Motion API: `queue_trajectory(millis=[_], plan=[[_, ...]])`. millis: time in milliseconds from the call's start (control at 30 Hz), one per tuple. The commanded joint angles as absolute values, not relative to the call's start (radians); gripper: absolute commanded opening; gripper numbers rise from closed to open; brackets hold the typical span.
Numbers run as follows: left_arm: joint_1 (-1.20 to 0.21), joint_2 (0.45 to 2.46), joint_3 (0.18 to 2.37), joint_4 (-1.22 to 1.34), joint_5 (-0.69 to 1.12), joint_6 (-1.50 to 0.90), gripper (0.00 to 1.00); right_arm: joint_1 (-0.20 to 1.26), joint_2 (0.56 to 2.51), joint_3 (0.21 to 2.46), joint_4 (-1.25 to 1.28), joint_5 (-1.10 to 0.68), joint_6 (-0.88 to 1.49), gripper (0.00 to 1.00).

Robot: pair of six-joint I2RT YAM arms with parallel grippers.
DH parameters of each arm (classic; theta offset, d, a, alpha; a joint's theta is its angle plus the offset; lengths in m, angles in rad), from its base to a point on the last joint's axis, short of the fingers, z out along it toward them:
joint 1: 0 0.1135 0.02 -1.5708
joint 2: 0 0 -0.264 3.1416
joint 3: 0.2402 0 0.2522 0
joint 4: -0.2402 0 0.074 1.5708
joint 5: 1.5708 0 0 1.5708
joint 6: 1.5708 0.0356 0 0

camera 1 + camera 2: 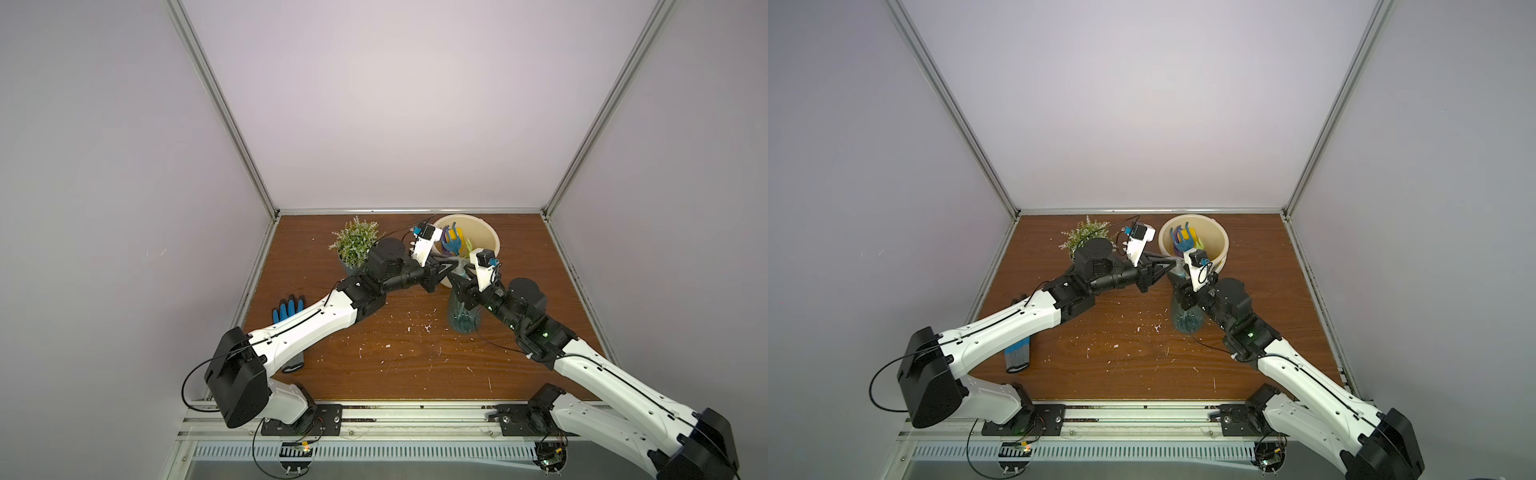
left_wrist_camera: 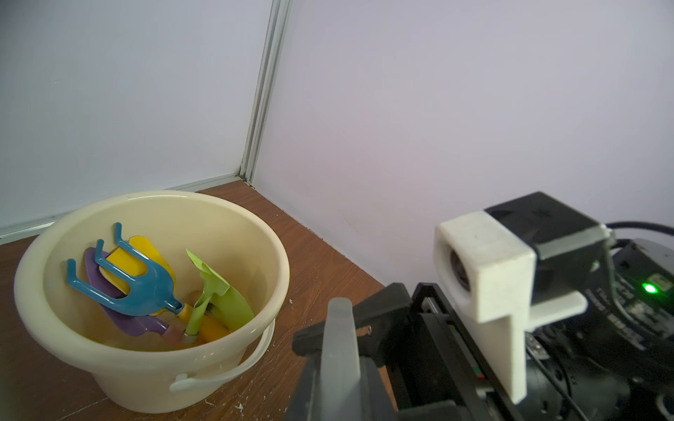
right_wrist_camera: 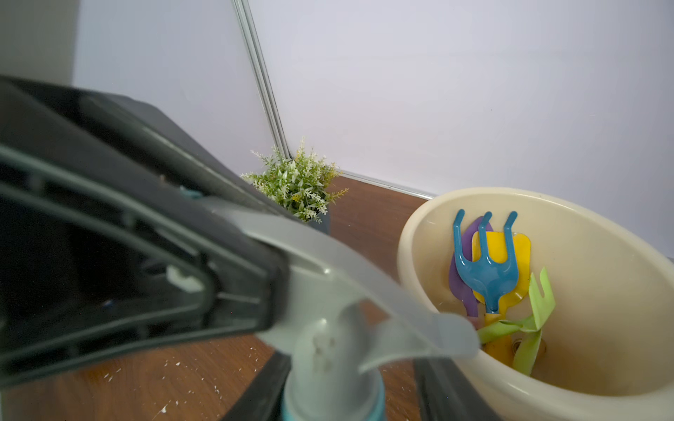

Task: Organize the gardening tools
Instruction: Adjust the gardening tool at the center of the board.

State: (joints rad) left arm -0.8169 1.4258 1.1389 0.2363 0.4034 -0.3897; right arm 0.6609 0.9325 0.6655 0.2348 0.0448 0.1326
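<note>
Seen from above, two robot arms meet over a brown wooden table point(image 1: 374, 353), just in front of a cream bucket point(image 1: 484, 232) at the back. A teal bottle point(image 1: 463, 320) is held upright above the table close to the bucket's near wall; whether they touch is unclear. The left gripper point(image 1: 449, 269) is clenched on the rear of the bottle's grey spray head point(image 3: 346, 288). The right gripper point(image 3: 343, 397) straddles the bottle's neck with its jaws released, and bare wood shows between the neck and one finger.

Inside the bucket, a blue fork point(image 2: 146, 288) lies on a yellow trowel point(image 3: 519, 255) and a purple trowel point(image 2: 127, 320), their heads leaning up the wall. Lime tools point(image 2: 226, 302) sit beside them.

A potted plant point(image 1: 355, 243) stands left of the bucket. A blue glove point(image 1: 289, 309) lies partly under the left arm. White flecks dot the table.
</note>
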Motion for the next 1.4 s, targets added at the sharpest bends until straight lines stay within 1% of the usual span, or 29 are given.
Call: queue_trajectory(millis=[0,100,233,400,467,567,633,700,733,833,867,933,1000,1033,1100,1233,1300,1367], plan=[[-0.85,1.424,1.186,0.201,0.373,-0.32,0.01,0.664,0.945,0.744,0.197,0.072,0.144,0.52],[-0.863,1.422,1.189,0.175,0.345,-0.289,0.01,0.664,0.961,0.775,0.15,0.079,0.142,0.52],[-0.871,1.416,1.185,0.147,0.308,-0.264,0.01,0.664,0.95,0.776,0.132,0.082,0.15,0.58],[-0.872,1.405,1.171,0.14,0.277,-0.258,0.01,0.664,0.93,0.771,0.108,0.08,0.152,0.56],[-0.871,1.402,1.17,0.136,0.27,-0.256,0.01,0.664,0.921,0.769,0.105,0.078,0.149,0.52],[-0.873,1.402,1.17,0.14,0.271,-0.259,0.01,0.664,0.914,0.764,0.103,0.081,0.148,0.4],[-0.874,1.405,1.173,0.135,0.267,-0.253,0.01,0.664,0.914,0.765,0.102,0.081,0.152,0.38],[-0.878,1.408,1.179,0.122,0.255,-0.242,0.01,0.663,0.913,0.763,0.105,0.075,0.152,0.29],[-0.883,1.41,1.18,0.118,0.25,-0.239,0.01,0.664,0.913,0.764,0.103,0.075,0.152,0.27],[-0.884,1.407,1.178,0.116,0.242,-0.242,0.02,0.663,0.911,0.754,0.107,0.096,0.15,0.23],[-0.884,1.405,1.177,0.117,0.237,-0.244,0.08,0.664,0.909,0.748,0.11,0.108,0.15,0.22],[-0.884,1.399,1.171,0.121,0.219,-0.253,0.36,0.663,0.895,0.72,0.133,0.144,0.144,0.18],[-0.883,1.393,1.167,0.127,0.205,-0.258,0.54,0.661,0.872,0.69,0.169,0.188,0.14,0.18],[-0.883,1.39,1.166,0.127,0.194,-0.26,0.6,0.661,0.859,0.667,0.189,0.217,0.133,0.18],[-0.883,1.383,1.161,0.125,0.163,-0.264,0.68,0.658,0.836,0.634,0.221,0.294,0.116,0.17],[-0.868,1.351,1.128,0.136,0.123,-0.281,0.75,0.631,0.798,0.593,0.262,0.438,0.094,0.17],[-0.848,1.335,1.103,0.148,0.124,-0.303,0.76,0.597,0.787,0.575,0.284,0.482,0.092,0.17],[-0.831,1.321,1.079,0.155,0.126,-0.321,0.77,0.541,0.784,0.56,0.304,0.473,0.1,0.18]])
